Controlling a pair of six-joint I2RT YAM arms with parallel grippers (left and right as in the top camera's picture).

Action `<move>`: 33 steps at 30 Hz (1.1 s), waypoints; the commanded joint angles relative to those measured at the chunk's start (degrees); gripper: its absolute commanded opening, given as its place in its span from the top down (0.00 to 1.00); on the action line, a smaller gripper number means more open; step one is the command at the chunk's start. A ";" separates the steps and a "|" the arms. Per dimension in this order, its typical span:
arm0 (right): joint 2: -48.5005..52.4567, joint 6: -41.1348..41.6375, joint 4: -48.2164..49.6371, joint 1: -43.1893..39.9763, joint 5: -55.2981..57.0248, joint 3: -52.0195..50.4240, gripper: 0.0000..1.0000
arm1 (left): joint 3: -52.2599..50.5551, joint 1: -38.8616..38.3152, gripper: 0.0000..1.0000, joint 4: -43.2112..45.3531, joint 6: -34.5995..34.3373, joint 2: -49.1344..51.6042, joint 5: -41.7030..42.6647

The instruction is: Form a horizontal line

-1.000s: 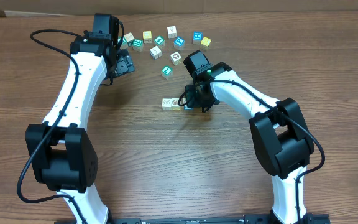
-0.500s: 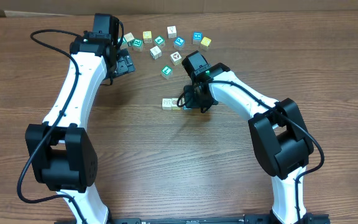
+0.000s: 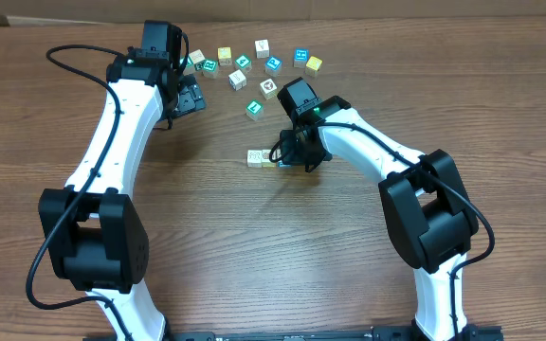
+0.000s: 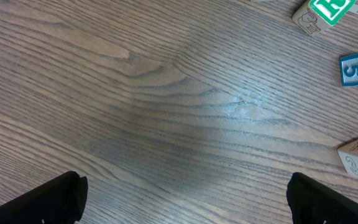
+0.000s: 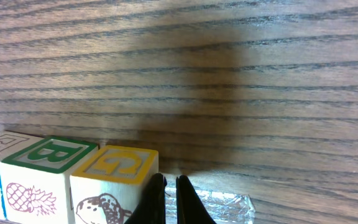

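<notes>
row: line of small wooden picture cubes (image 3: 262, 157), faces touching, mid-counter (image 3: 254, 256), well off every edge
right gripper (image 5: 166, 186): jaws pressed together, empty, tip against yellow-edged G cube (image 5: 118, 168) at row's end
left gripper (image 3: 190, 97): jaws wide apart, empty, by loose cubes (image 3: 262, 47) near far edge
step: looks like squaring the row
next: probably back off straight, fetch another cube

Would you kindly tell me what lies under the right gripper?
From above, the right gripper covers the right end of the row. The wrist view shows a yellow G cube beside its shut fingertips; whatever lies directly beneath them is hidden.
</notes>
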 commanded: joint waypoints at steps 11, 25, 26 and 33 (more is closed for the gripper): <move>0.39 2.82 0.20 0.37 -0.28 1.27 0.96 | 1.36 -0.13 0.00 -0.09 0.07 0.74 -0.79; 0.39 3.08 0.22 0.66 -0.92 1.64 0.96 | 1.36 -0.13 0.00 -0.09 0.07 0.74 -0.79; 0.39 3.28 0.22 0.66 -0.92 1.64 0.96 | 1.36 -0.13 0.00 -0.09 0.07 0.74 -0.79; 0.39 3.28 0.26 0.66 -1.22 1.70 0.96 | 1.36 -0.13 0.00 -0.11 0.07 0.74 -0.79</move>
